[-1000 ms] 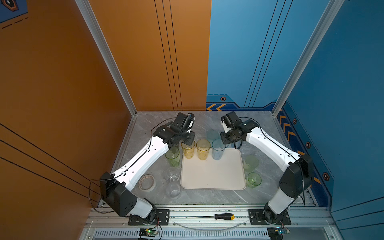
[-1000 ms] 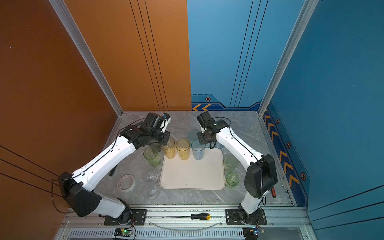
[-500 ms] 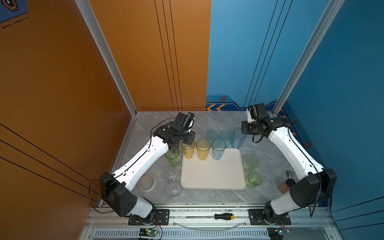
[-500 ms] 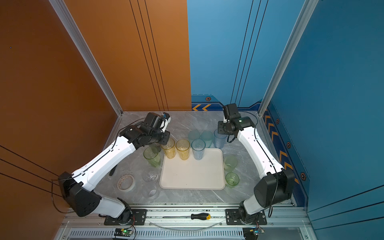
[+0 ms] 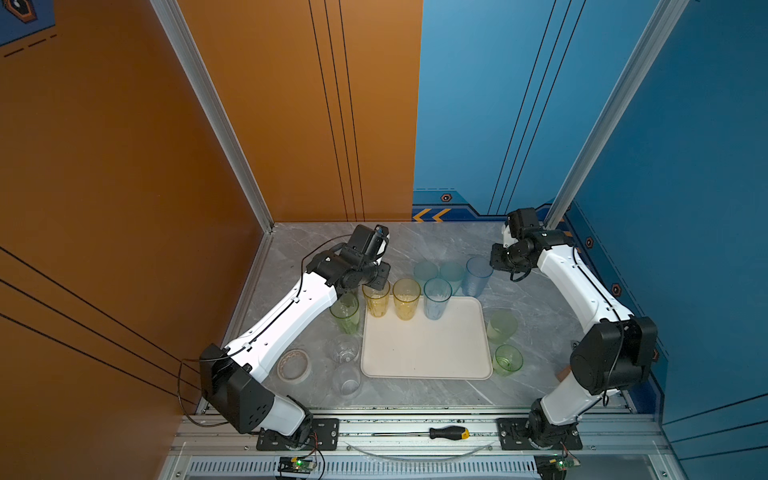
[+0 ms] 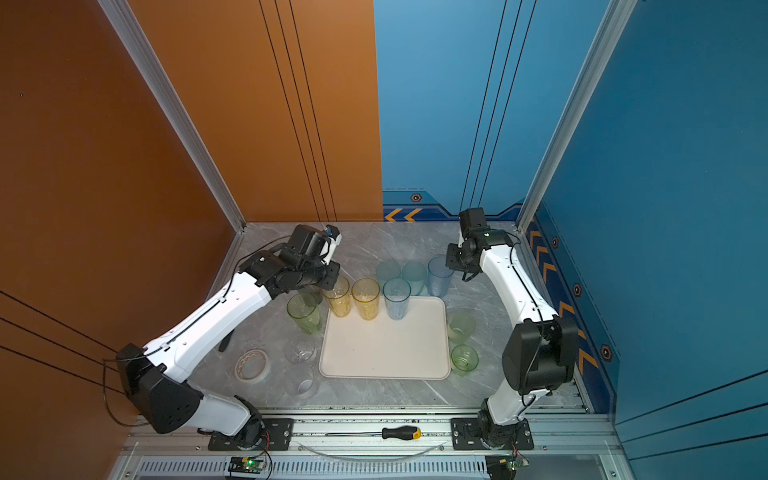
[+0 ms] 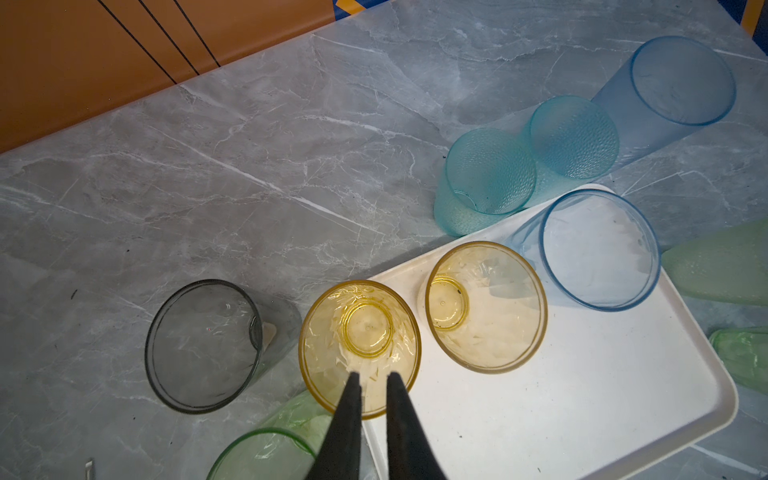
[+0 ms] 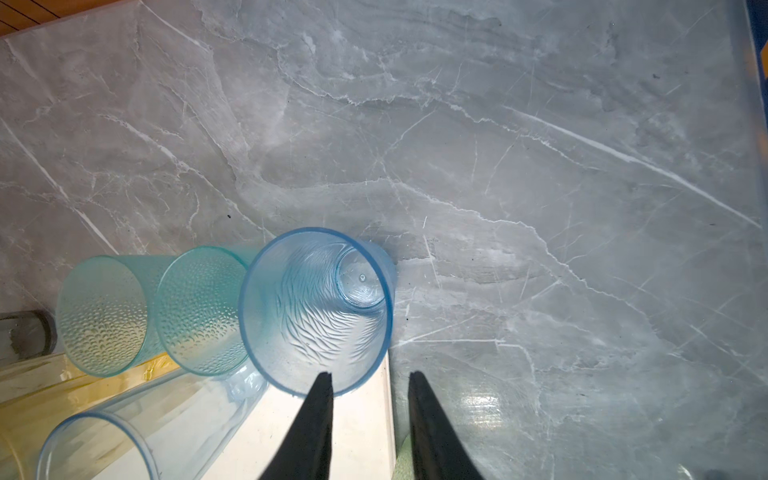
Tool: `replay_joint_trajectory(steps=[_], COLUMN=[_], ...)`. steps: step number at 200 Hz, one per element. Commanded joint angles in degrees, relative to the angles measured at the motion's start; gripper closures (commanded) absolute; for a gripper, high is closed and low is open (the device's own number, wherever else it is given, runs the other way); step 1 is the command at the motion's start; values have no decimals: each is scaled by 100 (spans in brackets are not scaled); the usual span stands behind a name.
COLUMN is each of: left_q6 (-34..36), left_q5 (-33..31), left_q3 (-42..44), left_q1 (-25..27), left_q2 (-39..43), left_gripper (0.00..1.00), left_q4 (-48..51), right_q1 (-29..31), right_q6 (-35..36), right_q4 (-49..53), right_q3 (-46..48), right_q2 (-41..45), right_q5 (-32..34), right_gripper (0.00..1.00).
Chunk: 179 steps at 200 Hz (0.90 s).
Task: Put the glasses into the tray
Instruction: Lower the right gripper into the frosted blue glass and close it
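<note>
Top views, tray: in both top views the cream tray lay mid-table. Lined up along its 12 o'clock edge were the first yellow glass, the second yellow glass and the pale blue glass.
Top views, left gripper: the left gripper hung right over the first yellow glass at the tray's 11 o'clock corner, its jaws hidden from up there.
Top views, right gripper: the right gripper sat just beside the tall blue glass, which stood off the tray at 1 o'clock next to the teal pair.
Top views, stragglers: the tall green glass and the tape roll were out at 9 o'clock, and the short green glass at 3 o'clock.
Left wrist, jaws: the fingers were narrow, just a slim gap with nothing between them, poised over the first yellow glass's rim. Whether that glass's base sat fully inside the tray could not be told. The smoky grey glass stood just beside it on bare table.
Right wrist, jaws: they were moderately parted and empty, with one finger across the tall blue glass's mouth and the other outside its wall. Contact could not be told.
</note>
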State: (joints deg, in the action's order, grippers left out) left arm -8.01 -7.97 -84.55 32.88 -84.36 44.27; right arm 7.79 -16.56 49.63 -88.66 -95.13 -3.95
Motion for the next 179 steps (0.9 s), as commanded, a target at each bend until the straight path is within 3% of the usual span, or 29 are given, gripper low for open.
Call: replay_joint_trajectory(steps=[1,179], left_q6=[-3,-8], left_q5=[-135,-117], left_q3=[-114,-90], left_q1=[-72,-168], left_q2=[33,-33], left_gripper=[85,85], left_q4=[-50,-51], right_q1=[-24,-16], right_q6=[-23,19], right_q4=[174,273], right_q3=[-181,-459], right_q2=[-52,-689], right_q5=[-192,273], right_gripper=[70,75])
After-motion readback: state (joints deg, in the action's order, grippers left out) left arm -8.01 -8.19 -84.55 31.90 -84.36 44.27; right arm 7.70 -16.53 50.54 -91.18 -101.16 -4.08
